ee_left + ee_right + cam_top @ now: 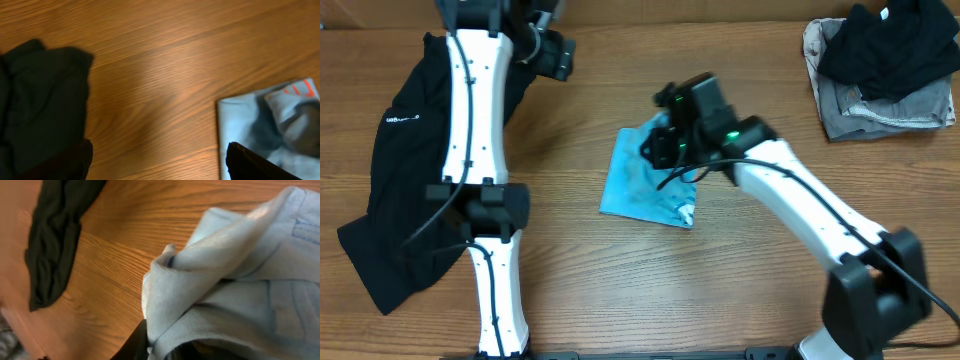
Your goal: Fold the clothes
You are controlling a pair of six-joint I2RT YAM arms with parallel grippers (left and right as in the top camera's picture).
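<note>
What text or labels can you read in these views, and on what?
Nothing can be quoted; two prints show, neither legible.
Small white print on the black garment, overhead view: too small to read.
Red-orange marks on the blue T-shirt, left wrist view: blurred and cut off by the frame edge, unreadable.

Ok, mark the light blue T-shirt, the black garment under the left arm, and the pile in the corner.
light blue T-shirt (638,190): overhead view, on its flat lower part.
black garment (380,210): overhead view, on the middle of the spread fabric.
clothes pile (865,118): overhead view, on the grey bottom layer.
</note>
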